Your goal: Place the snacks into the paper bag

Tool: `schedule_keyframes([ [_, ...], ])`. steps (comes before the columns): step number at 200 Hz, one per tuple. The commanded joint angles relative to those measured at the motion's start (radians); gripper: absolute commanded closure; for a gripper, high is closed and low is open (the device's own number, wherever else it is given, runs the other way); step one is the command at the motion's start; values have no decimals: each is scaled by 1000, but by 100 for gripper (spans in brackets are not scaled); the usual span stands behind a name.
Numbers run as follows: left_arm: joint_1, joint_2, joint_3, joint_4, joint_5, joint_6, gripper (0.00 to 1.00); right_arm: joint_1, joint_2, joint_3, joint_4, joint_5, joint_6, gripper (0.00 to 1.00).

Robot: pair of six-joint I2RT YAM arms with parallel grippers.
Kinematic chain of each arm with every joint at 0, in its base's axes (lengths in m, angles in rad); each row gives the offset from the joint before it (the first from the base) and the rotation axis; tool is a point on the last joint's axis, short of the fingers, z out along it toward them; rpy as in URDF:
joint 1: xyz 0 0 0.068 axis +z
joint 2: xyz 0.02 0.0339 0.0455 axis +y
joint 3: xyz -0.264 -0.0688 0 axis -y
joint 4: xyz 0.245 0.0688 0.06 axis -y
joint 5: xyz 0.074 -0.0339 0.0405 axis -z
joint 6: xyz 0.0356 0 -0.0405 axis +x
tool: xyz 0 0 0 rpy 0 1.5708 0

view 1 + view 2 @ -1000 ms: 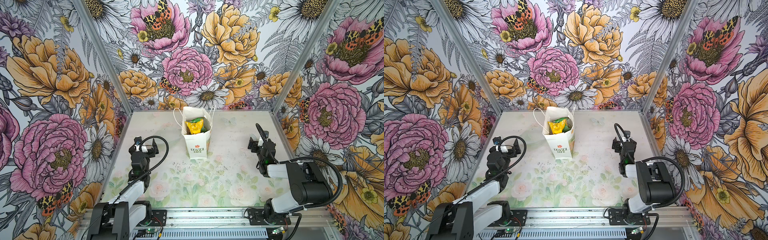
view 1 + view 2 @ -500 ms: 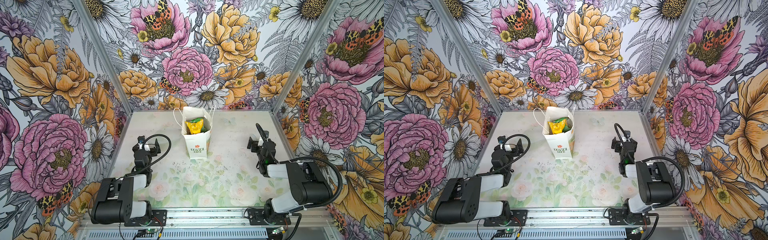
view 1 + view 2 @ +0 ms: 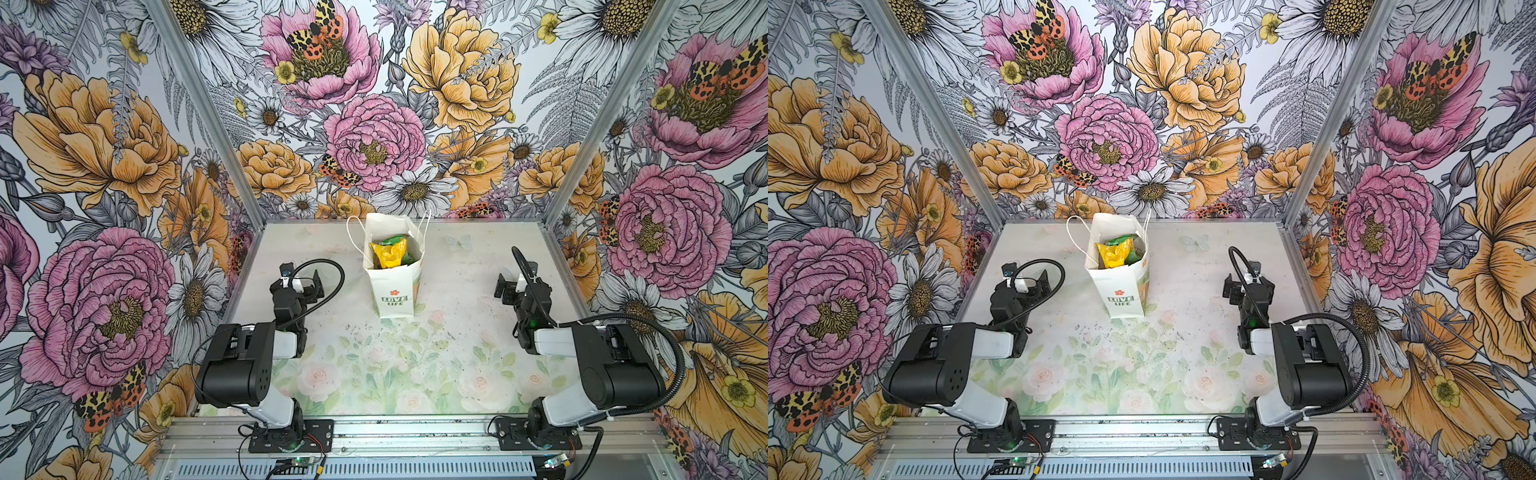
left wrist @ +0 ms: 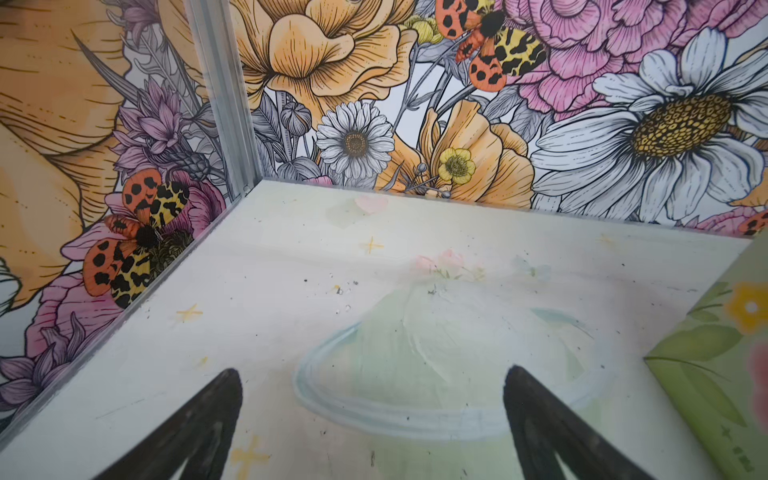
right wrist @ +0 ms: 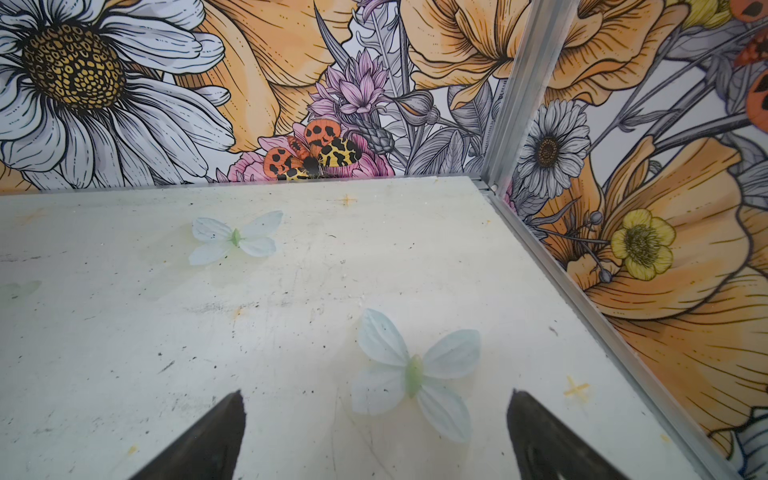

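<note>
The white paper bag [image 3: 394, 286] [image 3: 1122, 291] stands upright at the back middle of the table, its "LOVE LIFE" side facing the front. A yellow snack packet [image 3: 388, 254] [image 3: 1113, 255] and a green one [image 3: 395, 240] [image 3: 1122, 241] show in its open mouth; other snacks are hidden. My left gripper [image 3: 311, 286] [image 4: 372, 374] hangs low over the mat left of the bag, open and empty; a bag corner [image 4: 715, 374] shows in the left wrist view. My right gripper [image 3: 505, 286] [image 5: 374, 395] is far right of the bag, open and empty above a printed butterfly.
Floral walls close in the table on three sides, with aluminium posts [image 3: 582, 137] at the back corners. The arm bases sit on a metal rail [image 3: 395, 432] along the front edge. Besides the bag, the mat [image 3: 415, 365] carries only a printed pattern and specks.
The left arm has moved a little forward and down, its gripper staying left of the bag. The right arm and the bag have not moved.
</note>
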Motion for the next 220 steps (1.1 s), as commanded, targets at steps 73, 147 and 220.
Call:
schedule_keyframes([
  [73,-10,-4,4,-33,15,20,1,-4,9,-3,28,14,1,0],
  [147,-15,-4,4,-33,1,23,1,-4,8,-4,27,13,2,0],
  [220,-17,-3,4,-35,-1,23,1,-4,9,-3,27,13,2,0],
])
